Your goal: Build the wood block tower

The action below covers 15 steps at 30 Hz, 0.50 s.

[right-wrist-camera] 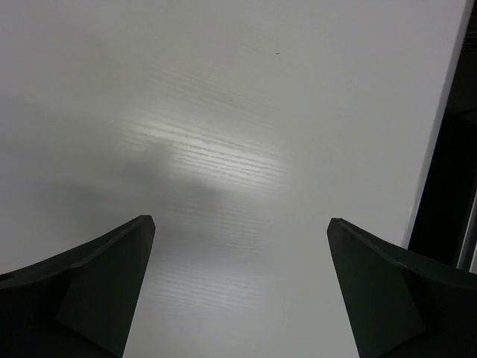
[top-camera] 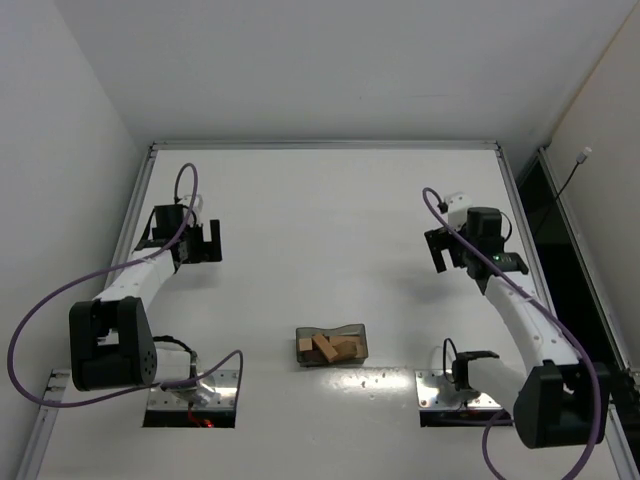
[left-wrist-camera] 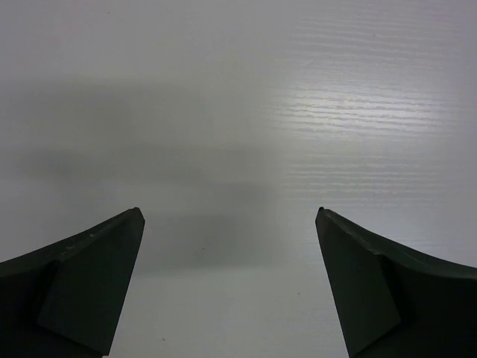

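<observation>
Two robot arms seen from above. The left arm [top-camera: 130,285], at the lower left of the frame, has white rounded link shells, a boxy black joint housing and a black left end effector [top-camera: 203,245]. The right arm [top-camera: 530,320], at the lower right, matches it, with a small green light [top-camera: 497,263] glowing near its black right end effector [top-camera: 447,255]. A thin purple cable [top-camera: 35,322] loops along each arm. Each base is bolted to a silver metal plate [top-camera: 222,385]. Close up, the fingers [left-wrist-camera: 82,291] are dark, matte and wedge-shaped

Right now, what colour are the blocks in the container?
The blocks are tan to brown wood; best in the top external view.
</observation>
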Each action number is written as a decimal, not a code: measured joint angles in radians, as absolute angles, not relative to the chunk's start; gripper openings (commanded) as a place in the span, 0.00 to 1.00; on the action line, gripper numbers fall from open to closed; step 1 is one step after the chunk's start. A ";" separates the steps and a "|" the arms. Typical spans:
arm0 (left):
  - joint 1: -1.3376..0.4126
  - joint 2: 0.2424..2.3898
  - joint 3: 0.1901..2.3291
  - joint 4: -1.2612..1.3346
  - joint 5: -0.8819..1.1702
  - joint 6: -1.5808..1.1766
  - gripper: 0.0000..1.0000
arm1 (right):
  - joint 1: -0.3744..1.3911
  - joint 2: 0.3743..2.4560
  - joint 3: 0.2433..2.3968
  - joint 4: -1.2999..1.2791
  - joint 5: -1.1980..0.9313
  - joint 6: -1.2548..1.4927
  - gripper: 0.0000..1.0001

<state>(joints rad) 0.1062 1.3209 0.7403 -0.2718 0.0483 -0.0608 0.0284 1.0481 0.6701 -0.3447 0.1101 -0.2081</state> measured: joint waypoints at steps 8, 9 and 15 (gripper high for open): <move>0.106 1.320 0.741 -0.282 0.057 -0.061 1.00 | 0.063 1.103 0.785 -0.484 -0.262 -0.390 0.85; 0.106 1.320 0.741 -0.284 0.057 -0.061 1.00 | 0.089 1.121 0.832 -0.540 -0.327 -0.432 0.82; 0.111 1.312 0.743 -0.303 0.057 -0.060 1.00 | 0.270 1.325 1.078 -0.828 -0.608 -0.678 0.68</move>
<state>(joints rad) 0.1108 1.3121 0.7433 -0.3035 0.0570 -0.0601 0.2695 1.3251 1.0779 -0.8276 -0.6079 -0.6781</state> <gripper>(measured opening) 1.000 0.695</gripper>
